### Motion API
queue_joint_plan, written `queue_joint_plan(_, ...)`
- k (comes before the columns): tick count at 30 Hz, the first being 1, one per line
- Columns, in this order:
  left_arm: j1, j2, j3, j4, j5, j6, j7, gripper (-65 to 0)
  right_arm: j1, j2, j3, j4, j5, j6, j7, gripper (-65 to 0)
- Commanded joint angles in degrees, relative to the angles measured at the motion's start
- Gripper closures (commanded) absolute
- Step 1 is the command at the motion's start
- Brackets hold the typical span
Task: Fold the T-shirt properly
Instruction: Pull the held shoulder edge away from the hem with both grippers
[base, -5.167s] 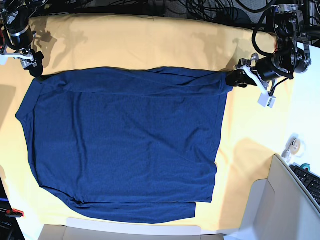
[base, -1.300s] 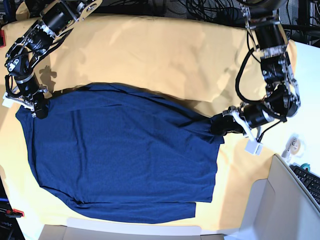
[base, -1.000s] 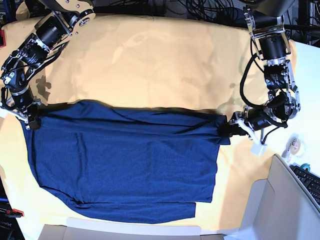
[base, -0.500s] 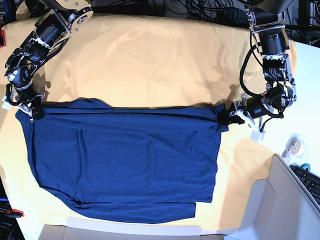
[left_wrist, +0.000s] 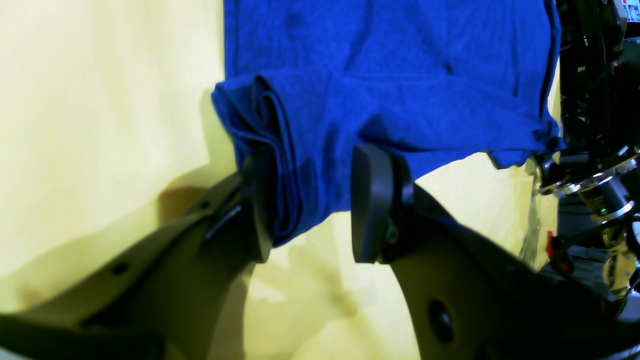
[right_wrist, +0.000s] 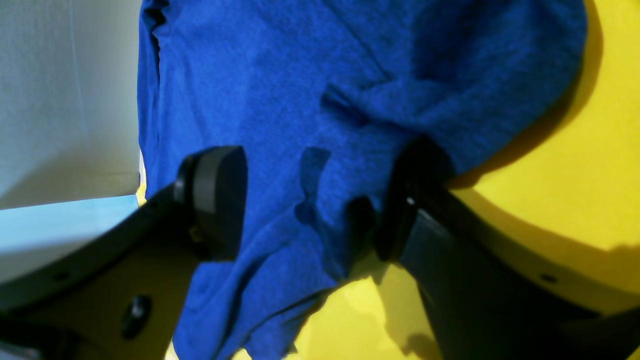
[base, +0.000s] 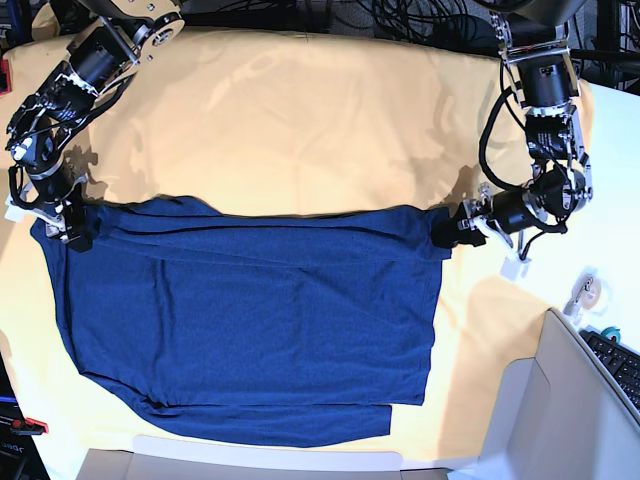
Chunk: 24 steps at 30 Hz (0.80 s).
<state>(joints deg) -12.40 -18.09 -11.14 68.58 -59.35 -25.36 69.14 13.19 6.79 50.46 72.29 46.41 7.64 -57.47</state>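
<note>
The dark navy T-shirt (base: 250, 320) lies flat on the yellow cloth (base: 320, 120), with a folded band along its far edge. My left gripper (base: 447, 229) is at the shirt's far right corner. In the left wrist view the left gripper (left_wrist: 310, 200) is open, and the bunched shirt corner (left_wrist: 400, 75) sits loosely between the jaws. My right gripper (base: 76, 226) is at the far left corner. In the right wrist view the right gripper (right_wrist: 310, 200) is open wide, with the shirt (right_wrist: 300, 100) lying between the jaws.
An open grey-white box (base: 560, 410) stands at the front right, with a keyboard (base: 620, 365) and a small tape-like object (base: 590, 292) beside it. A white panel (base: 270, 457) runs along the front edge. Cables (base: 420, 20) lie at the front left corner.
Both arms brought the shirt's far edge toward the front and laid it down as a straight folded band. Over the last half second the arms have barely moved.
</note>
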Motion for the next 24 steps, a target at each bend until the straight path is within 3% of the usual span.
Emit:
queue_joint_plan(1,-0.56,-1.65,-0.34,1.97,-1.44,-0.35,-0.09,-22.8,-0.22,1.52,0.14,2.21,1.02,-0.03,0.37,-37.9)
queue_joint_plan(6,1.02,-1.83,-0.69,7.25,-1.44,-0.35,2.02,-22.8,-4.00,1.96,0.14,5.38,8.05,-0.30,0.37,-37.9)
queue_joint_plan(9,1.72,-1.83,-0.78,8.65,-1.44,-0.35,2.72,-22.8,-5.67,1.96,0.22,6.08,10.60,-3.81,0.73,-37.9)
queue_joint_plan(11,1.81,-1.91,-0.78,8.65,-1.44,-0.35,2.90,-22.8,-6.20,1.96,0.22,5.91,10.60,-6.28,0.90,-38.1)
queue_joint_plan(17,3.30,-1.74,-0.78,8.74,-1.44,-0.35,2.90,-22.8,-6.03,1.61,0.14,2.65,10.25,-7.16,5.74,-38.2)
queue_joint_plan(21,3.30,-1.74,-0.78,8.74,-1.44,-0.35,2.90,-22.8,-4.44,1.87,0.05,-1.74,10.25,-10.94,8.37,-38.2)
queue_joint_plan(24,3.30,-1.83,-0.78,8.74,-1.44,-0.35,2.90,-22.8,-3.12,1.96,-0.13,-3.94,10.25,-11.64,9.78,-38.2)
